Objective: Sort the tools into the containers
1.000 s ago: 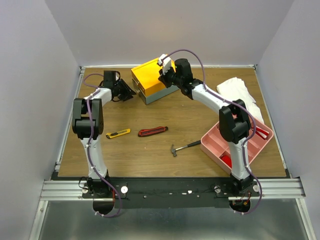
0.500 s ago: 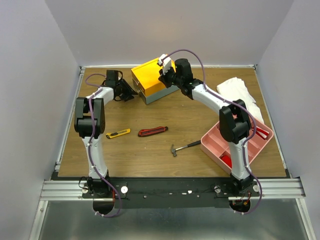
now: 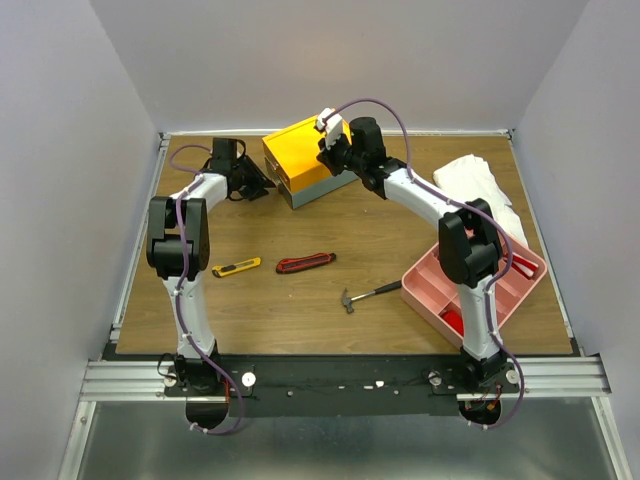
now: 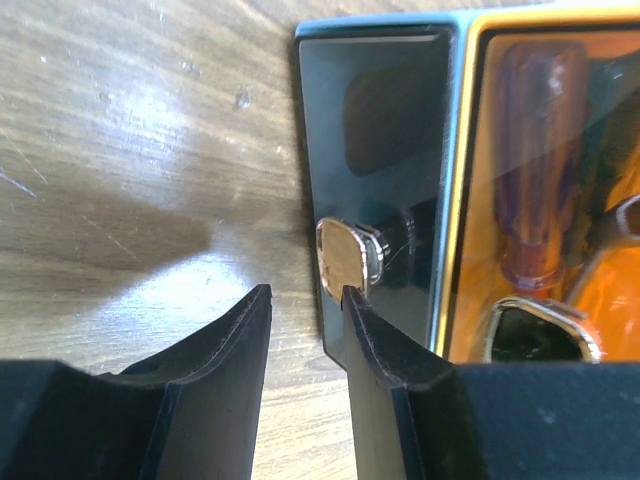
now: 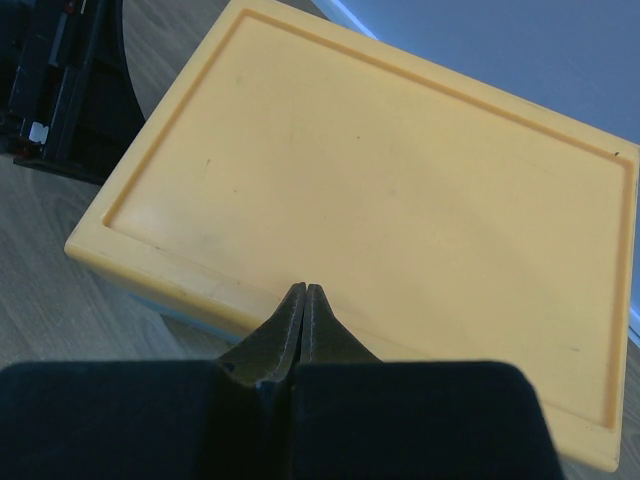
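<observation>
The container, a box with a yellow top [image 3: 300, 148] and grey base, stands at the back of the table. My left gripper [image 3: 262, 186] is at its left end, open, with only bare table between the fingers [image 4: 305, 295]. Just ahead of my right-hand finger is the silver knob [image 4: 345, 258] of a clear drawer [image 4: 375, 150]. An orange-handled screwdriver [image 4: 540, 170] shows through the plastic. My right gripper [image 5: 305, 290] is shut on nothing, its tips over the yellow lid [image 5: 400, 200]. A yellow utility knife [image 3: 236, 267], a red utility knife [image 3: 305, 263] and a mini hammer [image 3: 370, 293] lie mid-table.
A pink divided tray [image 3: 430, 290] sits at the right near the right arm, with a red tool [image 3: 452, 322] in it. A crumpled white cloth [image 3: 482, 185] lies behind the tray. The table's raised edge runs close behind the box.
My left arm has shifted slightly toward the back, bringing its gripper a little closer to the box's left end. The right arm and the loose tools have not moved.
</observation>
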Robot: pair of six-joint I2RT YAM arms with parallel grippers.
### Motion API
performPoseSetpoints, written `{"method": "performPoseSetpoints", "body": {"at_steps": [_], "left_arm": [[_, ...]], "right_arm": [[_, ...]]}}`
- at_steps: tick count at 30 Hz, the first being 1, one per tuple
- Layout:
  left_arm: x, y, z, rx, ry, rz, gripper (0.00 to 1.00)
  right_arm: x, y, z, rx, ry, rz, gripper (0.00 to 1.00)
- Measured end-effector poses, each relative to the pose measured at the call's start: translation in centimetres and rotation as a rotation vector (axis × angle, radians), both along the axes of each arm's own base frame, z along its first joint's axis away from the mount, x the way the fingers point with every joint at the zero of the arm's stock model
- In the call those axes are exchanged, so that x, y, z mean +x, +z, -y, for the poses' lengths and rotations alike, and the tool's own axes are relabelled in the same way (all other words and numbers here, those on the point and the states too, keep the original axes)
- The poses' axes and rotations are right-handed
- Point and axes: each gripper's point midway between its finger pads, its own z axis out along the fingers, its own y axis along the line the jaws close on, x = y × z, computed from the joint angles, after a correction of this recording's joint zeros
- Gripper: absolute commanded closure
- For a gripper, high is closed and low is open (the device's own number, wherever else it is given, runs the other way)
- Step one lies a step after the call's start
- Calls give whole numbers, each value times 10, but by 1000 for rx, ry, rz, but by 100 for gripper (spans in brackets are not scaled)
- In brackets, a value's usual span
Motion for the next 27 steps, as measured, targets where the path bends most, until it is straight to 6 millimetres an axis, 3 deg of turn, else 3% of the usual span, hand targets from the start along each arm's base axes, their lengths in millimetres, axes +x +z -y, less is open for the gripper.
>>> {"method": "performPoseSetpoints", "body": {"at_steps": [20, 27], "left_arm": [[1, 2, 0, -22, 28, -17, 57], [-10, 10, 4, -39, 30, -22, 56]], "right_arm": [[0, 0, 0, 0, 0, 0, 94], [0, 0, 0, -1, 0, 0, 94]]}}
